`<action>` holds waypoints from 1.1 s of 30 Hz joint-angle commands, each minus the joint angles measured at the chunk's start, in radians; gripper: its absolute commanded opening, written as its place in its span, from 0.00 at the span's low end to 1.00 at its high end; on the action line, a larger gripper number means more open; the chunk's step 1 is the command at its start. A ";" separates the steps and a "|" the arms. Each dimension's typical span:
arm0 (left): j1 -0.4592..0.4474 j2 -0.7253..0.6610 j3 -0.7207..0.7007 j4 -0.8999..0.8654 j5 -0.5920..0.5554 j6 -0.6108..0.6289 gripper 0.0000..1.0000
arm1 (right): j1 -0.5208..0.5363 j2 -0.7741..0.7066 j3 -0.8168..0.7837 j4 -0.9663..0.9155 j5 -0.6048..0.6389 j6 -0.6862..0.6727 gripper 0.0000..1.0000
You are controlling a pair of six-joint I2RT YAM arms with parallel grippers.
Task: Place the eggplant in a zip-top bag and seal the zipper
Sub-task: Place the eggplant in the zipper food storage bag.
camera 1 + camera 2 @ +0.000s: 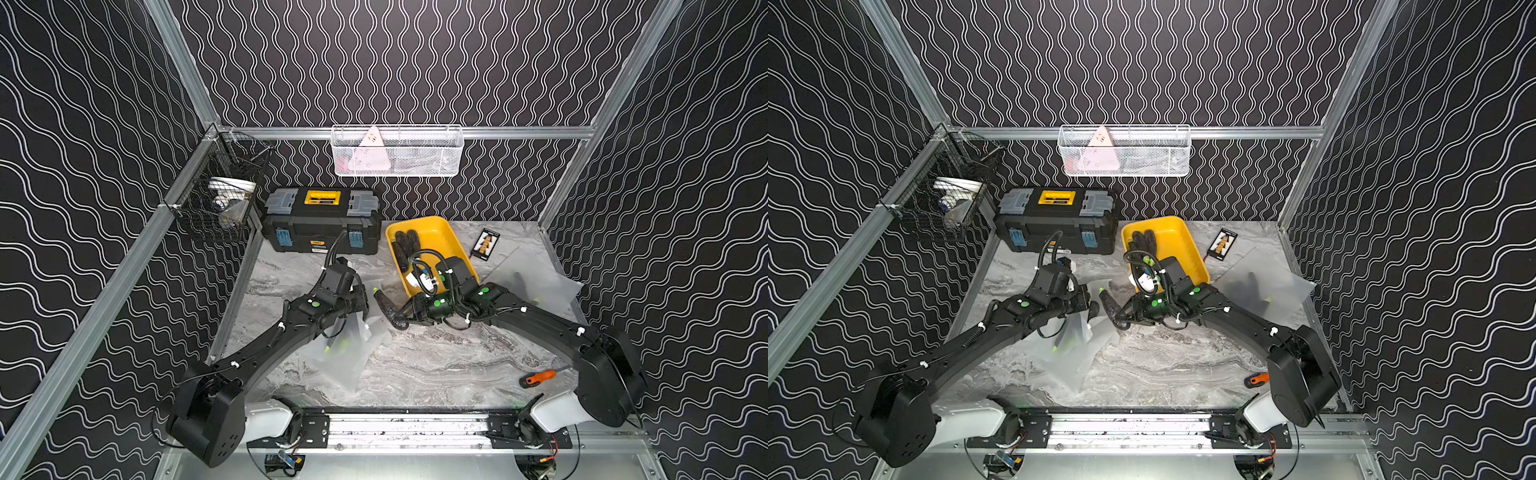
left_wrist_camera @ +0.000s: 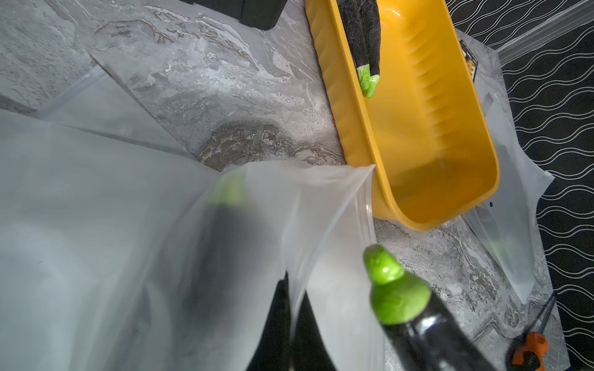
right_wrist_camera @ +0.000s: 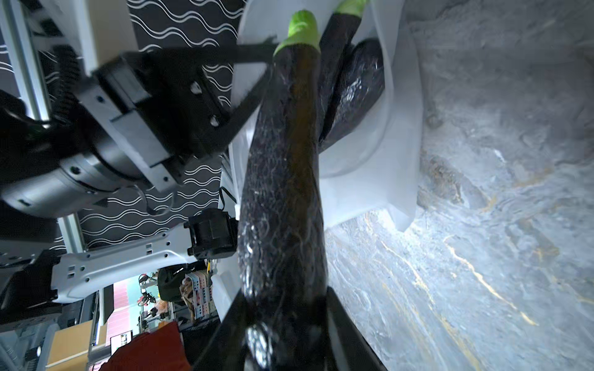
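The left gripper (image 2: 291, 289) is pinched fully closed on the lip of the zip-top bag (image 2: 321, 205), lifting its mouth. The right gripper (image 3: 284, 302), partly open, clamps the eggplant (image 3: 283, 192) by its blunt end, just outside that mouth. Lead with the green stem, slide in low, and hold the lip taut with both jaws.

You had open table (image 1: 436, 374) at front centre; the toolbox (image 1: 320, 232) and tray (image 1: 440, 237) blocked the back, bags (image 1: 340, 353) crowded both sides, and a screwdriver (image 1: 538, 378) lay at the front edge.
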 commanded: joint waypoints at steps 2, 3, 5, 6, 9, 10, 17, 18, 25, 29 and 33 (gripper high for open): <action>-0.040 -0.017 0.004 0.009 -0.028 0.022 0.00 | 0.014 0.043 0.022 -0.056 0.019 0.053 0.21; -0.052 -0.019 0.006 0.006 -0.030 0.028 0.00 | 0.016 0.058 0.034 -0.068 0.027 0.062 0.21; -0.085 -0.025 0.013 0.003 -0.025 0.038 0.00 | 0.022 0.087 0.056 -0.080 0.048 0.091 0.22; -0.099 -0.026 0.016 -0.001 -0.017 0.035 0.00 | 0.022 0.099 0.063 -0.077 0.053 0.107 0.22; -0.129 -0.033 0.014 0.000 -0.006 0.015 0.00 | 0.023 0.128 0.074 -0.060 0.077 0.160 0.23; -0.129 -0.040 0.009 0.003 0.004 0.005 0.00 | 0.026 0.136 0.106 -0.052 0.090 0.182 0.24; -0.129 -0.058 0.025 -0.008 0.032 -0.012 0.00 | 0.089 0.226 0.205 -0.049 0.201 0.253 0.28; -0.128 -0.060 0.027 -0.011 0.034 -0.011 0.00 | 0.099 0.238 0.216 -0.045 0.215 0.264 0.30; -0.116 -0.082 0.036 -0.044 0.033 -0.014 0.00 | 0.149 0.272 0.257 -0.009 0.274 0.310 0.49; -0.088 -0.091 0.031 -0.048 0.050 -0.016 0.00 | 0.148 0.217 0.251 -0.022 0.292 0.291 0.56; -0.054 -0.098 0.022 -0.050 0.068 -0.018 0.00 | 0.148 0.141 0.250 -0.070 0.333 0.232 0.57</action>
